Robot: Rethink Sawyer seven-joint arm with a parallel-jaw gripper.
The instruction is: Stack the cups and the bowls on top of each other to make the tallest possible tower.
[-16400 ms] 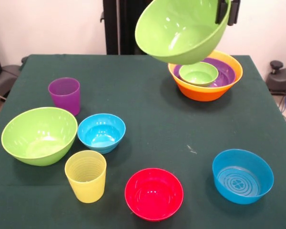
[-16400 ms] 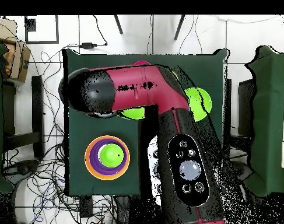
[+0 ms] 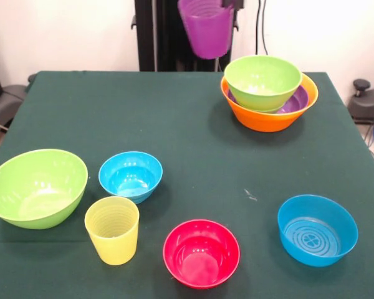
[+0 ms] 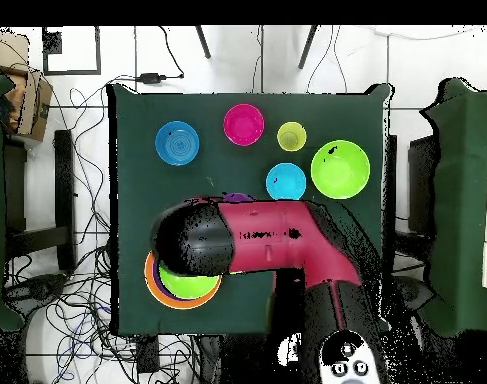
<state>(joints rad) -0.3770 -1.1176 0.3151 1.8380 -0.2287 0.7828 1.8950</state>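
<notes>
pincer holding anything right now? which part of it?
Yes: the purple cup, lifted off the table near the tower. The grip looks to be at its rim on one side, but the pincer is mostly cut off.

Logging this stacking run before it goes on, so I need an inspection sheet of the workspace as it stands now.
Surface: green table, one small pale speck.
Job's things: tower of orange bowl, purple bowl, lime bowl nested; loose are large lime bowl, small blue bowl, yellow cup, pink-red bowl, blue bowl.
Clutter: nothing seen.
Grippers: gripper mostly hidden; purple cup hangs tilted beneath it, above the table.
Cables: tangled on floor.
Surroundings: white wall, box beside table.
</notes>
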